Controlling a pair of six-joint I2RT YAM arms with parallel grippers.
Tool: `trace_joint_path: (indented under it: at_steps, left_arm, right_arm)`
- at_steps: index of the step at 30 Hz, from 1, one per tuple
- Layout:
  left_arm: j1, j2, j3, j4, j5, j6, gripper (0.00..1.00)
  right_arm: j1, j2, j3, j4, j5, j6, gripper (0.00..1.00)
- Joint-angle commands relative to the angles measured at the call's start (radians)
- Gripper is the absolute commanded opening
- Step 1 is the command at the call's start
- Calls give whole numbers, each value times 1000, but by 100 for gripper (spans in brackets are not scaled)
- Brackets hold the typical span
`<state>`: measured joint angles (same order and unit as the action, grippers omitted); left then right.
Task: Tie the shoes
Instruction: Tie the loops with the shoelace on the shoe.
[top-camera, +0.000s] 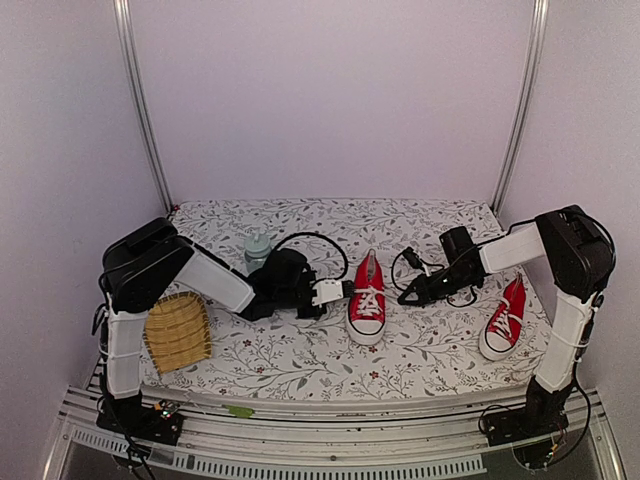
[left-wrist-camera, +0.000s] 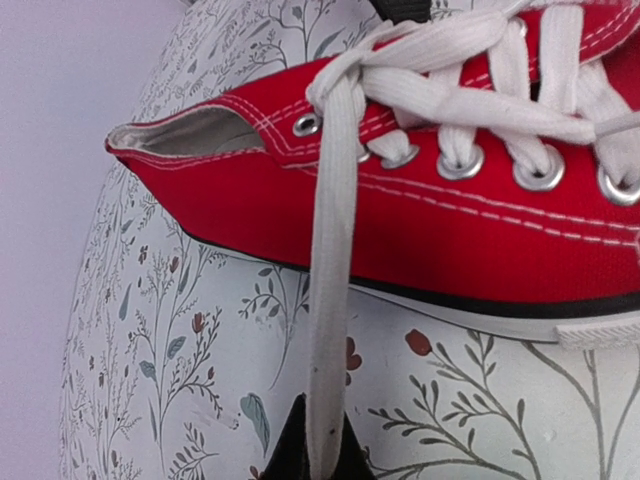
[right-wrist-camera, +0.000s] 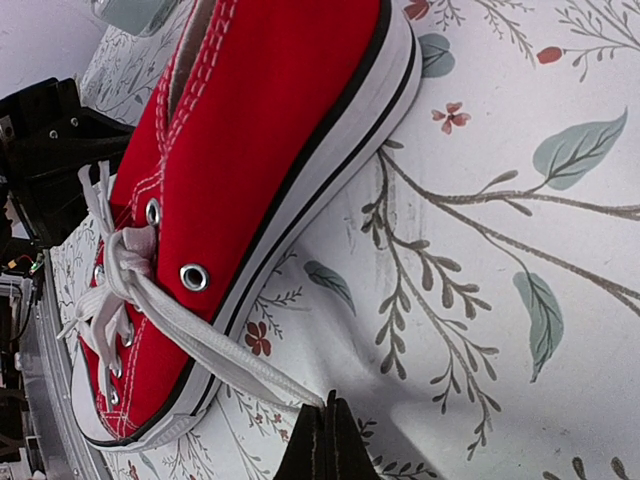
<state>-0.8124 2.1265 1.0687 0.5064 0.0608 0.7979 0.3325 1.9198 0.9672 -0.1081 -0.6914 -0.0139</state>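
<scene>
A red sneaker (top-camera: 367, 298) with white laces and a white toe cap lies mid-table, toe toward me. My left gripper (top-camera: 343, 291) is at its left side, shut on the left lace end (left-wrist-camera: 328, 330), which runs taut from the top eyelets to my fingertips (left-wrist-camera: 322, 462). My right gripper (top-camera: 404, 296) is at the shoe's right side, shut on the right lace end (right-wrist-camera: 215, 345), also pulled tight. The laces cross at the top eyelets (left-wrist-camera: 345, 85). The second red sneaker (top-camera: 503, 318) lies at the right, near the right arm's base.
A woven bamboo tray (top-camera: 177, 332) sits at the front left. A small clear bottle (top-camera: 258, 247) stands behind the left arm. Black cables loop from my grippers on either side of the middle shoe. White walls enclose the table.
</scene>
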Motion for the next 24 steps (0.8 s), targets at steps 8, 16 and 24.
trace_joint_path:
  at_steps: [8,16,24]
  left_arm:
    - [29,11,10,-33,-15,7,0]
    - [29,7,4,-41,-11,7,0]
    - [14,-3,7,-48,50,1,0]
  right_arm:
    - [-19,18,-33,-12,14,61,1]
    - [-21,31,-27,-18,24,70,1]
    - [-22,34,0,-20,-1,58,1]
